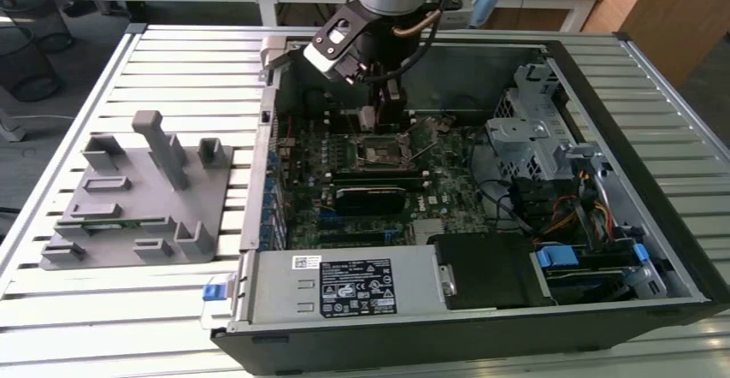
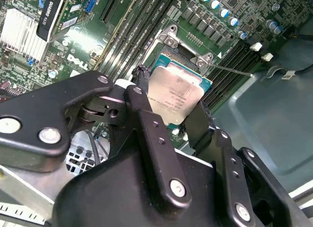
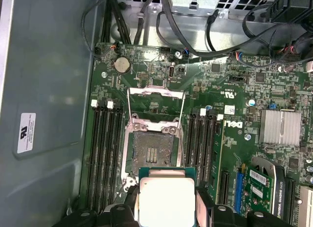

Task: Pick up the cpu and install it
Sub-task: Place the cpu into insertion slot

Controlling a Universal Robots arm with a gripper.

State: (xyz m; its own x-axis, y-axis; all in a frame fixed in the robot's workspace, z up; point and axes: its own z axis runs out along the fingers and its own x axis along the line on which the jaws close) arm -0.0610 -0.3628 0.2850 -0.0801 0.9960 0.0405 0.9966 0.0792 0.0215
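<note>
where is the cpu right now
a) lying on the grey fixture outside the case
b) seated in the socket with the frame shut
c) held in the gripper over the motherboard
c: in the first wrist view the cpu sits clamped in the gripper, while the socket beyond it lies open and empty.

**Arm holds the cpu over the open computer**

A computer case (image 1: pixel 668 224) lies open on the slatted desk (image 1: pixel 171 53). The arm points down into the case, and its gripper (image 1: pixel 380 115) hangs close over the green motherboard (image 1: pixel 303 173), near the silver-framed socket (image 1: pixel 382 151). A small pale piece, the cpu (image 1: pixel 367 118), is clamped between the fingers. At the exterior view's left, beside the case, a grey holder (image 1: pixel 149 190) stands on the desk with a green memory stick (image 1: pixel 114 221) in it.
</note>
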